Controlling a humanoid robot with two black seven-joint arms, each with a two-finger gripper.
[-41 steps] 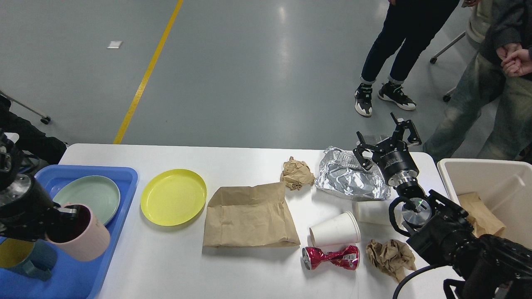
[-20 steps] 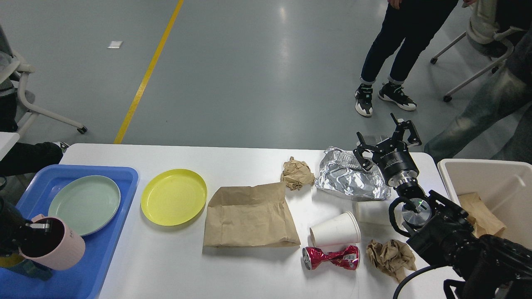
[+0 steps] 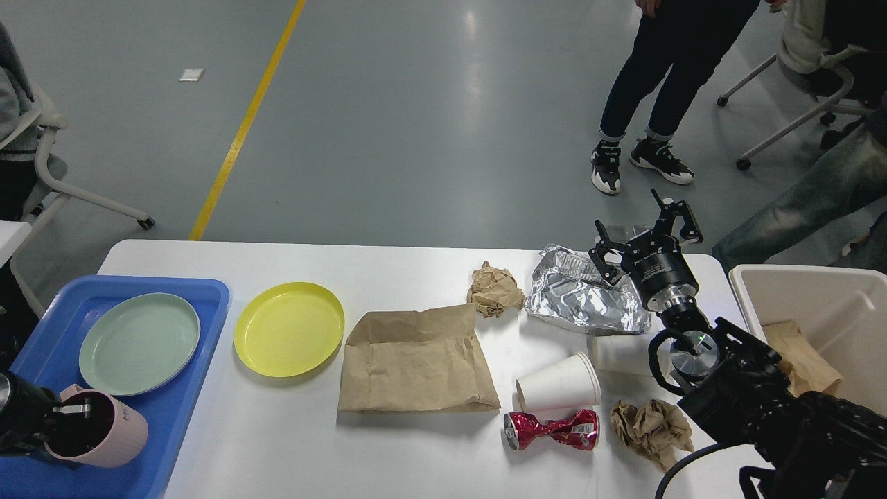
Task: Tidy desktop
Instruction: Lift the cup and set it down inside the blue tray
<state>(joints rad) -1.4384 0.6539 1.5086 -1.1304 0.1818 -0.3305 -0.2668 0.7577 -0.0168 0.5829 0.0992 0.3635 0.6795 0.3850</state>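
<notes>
The white desktop (image 3: 277,430) holds a yellow plate (image 3: 289,328), a flat brown paper bag (image 3: 416,360), a crumpled paper ball (image 3: 495,290), crumpled foil (image 3: 582,298), two tipped white paper cups (image 3: 558,382) (image 3: 620,355), a crushed red can (image 3: 551,430) and another paper wad (image 3: 651,430). My left gripper (image 3: 66,416), at the lower left edge, is shut on the rim of a pink mug (image 3: 104,436), low over the blue tray (image 3: 201,333). My right gripper (image 3: 644,232) is open and empty, above the foil's far right edge.
A green plate (image 3: 138,343) lies in the blue tray. A beige bin (image 3: 831,298) with brown paper inside stands off the table's right end. People's legs (image 3: 658,83) and wheeled chairs stand on the floor beyond the table.
My left gripper has moved left and down with the pink mug, lower over the tray's near end. The right arm has not moved. The people at the right have shifted.
</notes>
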